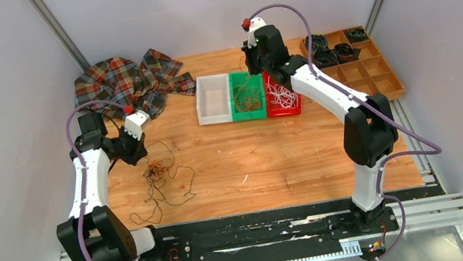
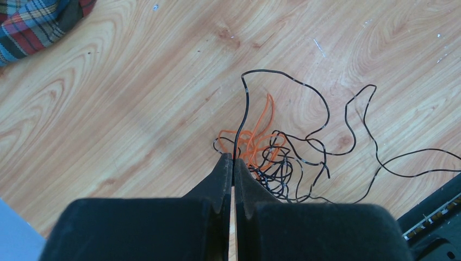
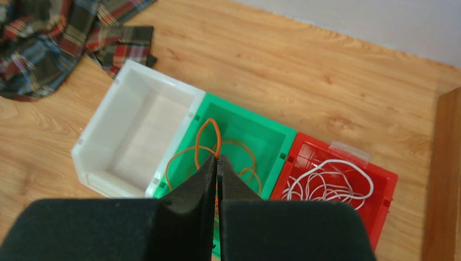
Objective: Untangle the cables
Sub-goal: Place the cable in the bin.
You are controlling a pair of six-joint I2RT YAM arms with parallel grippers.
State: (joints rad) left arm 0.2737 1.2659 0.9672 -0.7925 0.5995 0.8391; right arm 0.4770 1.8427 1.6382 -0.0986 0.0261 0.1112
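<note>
Step in hand: sorting by colour looks part done; the left pincer [image 2: 232, 161] is clenched on a black cable [image 2: 245, 103] that rises from the knot [image 2: 272, 160] of black and orange strands on the worktop [image 2: 136, 109]
Right side: the right pincer [image 3: 217, 161] hangs clenched over the green bin [image 3: 251, 120]; a loop of the orange cables [image 3: 209, 130] in that bin runs up to its tips, and I cannot tell whether it is pinched
Where the cables are: the knot lies on the left of the worktop, near the left arm; the white cables [image 3: 331, 182] are in the red bin [image 3: 383, 182], with the white bin [image 3: 157, 81] on the green bin's other side
Next move, as I judge it: draw the black cable up and away slowly, so that it slides clear of the orange strand [image 2: 261, 122]; a hasty pull would likely tighten the knot or drag it along whole
Left wrist view alone shows: the black cable running in between the fingers, and black loops crossing the orange
Right wrist view and top view both show: what lies in each bin
Top view alone shows: the two arms well apart, the plaid cloth [image 1: 128, 80] at the far left and the wooden tray [image 1: 374, 67] at the far right
</note>
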